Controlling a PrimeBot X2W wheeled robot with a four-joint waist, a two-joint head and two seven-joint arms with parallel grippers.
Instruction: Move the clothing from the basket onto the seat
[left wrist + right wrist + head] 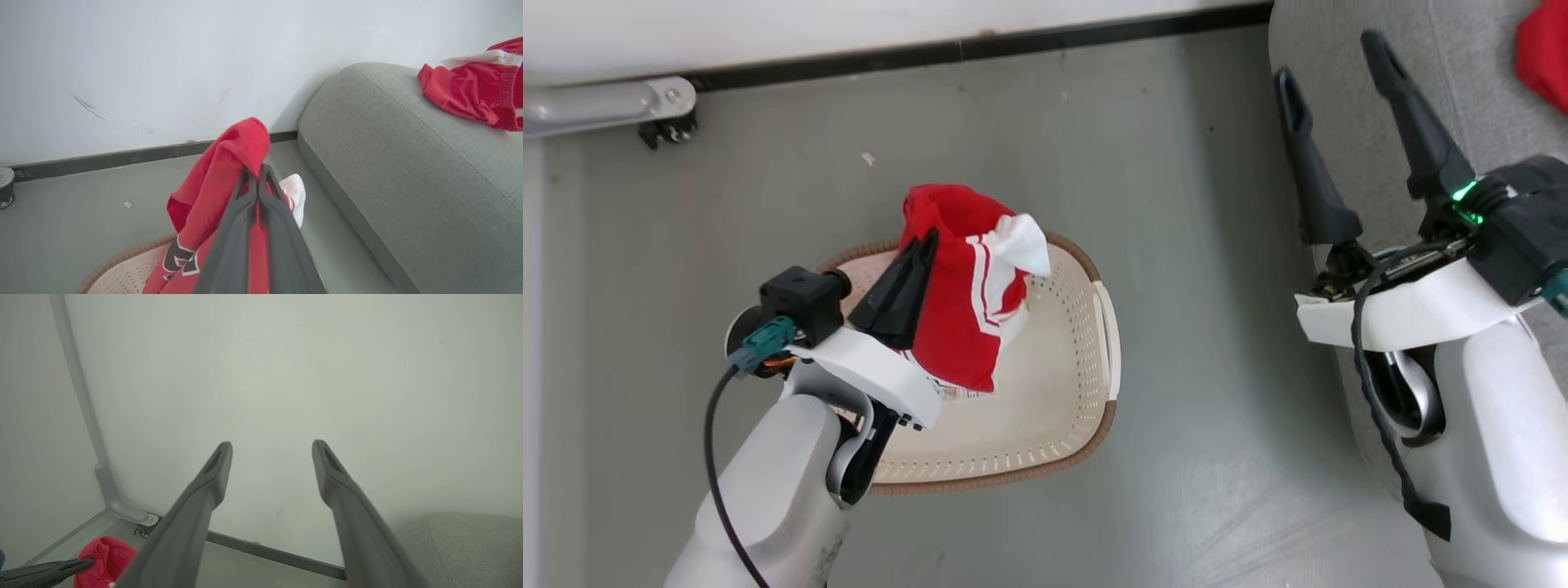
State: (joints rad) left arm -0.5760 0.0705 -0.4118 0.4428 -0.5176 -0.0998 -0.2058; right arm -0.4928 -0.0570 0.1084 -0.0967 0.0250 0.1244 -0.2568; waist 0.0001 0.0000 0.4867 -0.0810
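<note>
The left gripper (927, 241) (255, 172) has its two dark fingers pressed together, clamped on a fold of a red sports garment (964, 314) (229, 167) with white stripes and a white cuff. The cloth drapes over the fingertips and hangs down above the cream perforated laundry basket (1082, 367) (122, 269). Whether its lower end touches the basket floor cannot be told.

The basket stands on the grey floor (1192, 245), apart from the grey fabric sofa (1454, 73) (408, 163) (470, 539) to its right. The right gripper (1327, 57) (272, 446) hovers over the sofa's near edge with its jaws spread wide and nothing in them, between the held cloth and a second red garment (1543, 49) (474, 90) lying on the sofa.

A dark skirting (1013, 45) runs along the white wall. A grey metal foot (605, 106) stands at the far left, and a small pale scrap (868, 158) (127, 204) lies on the floor.
</note>
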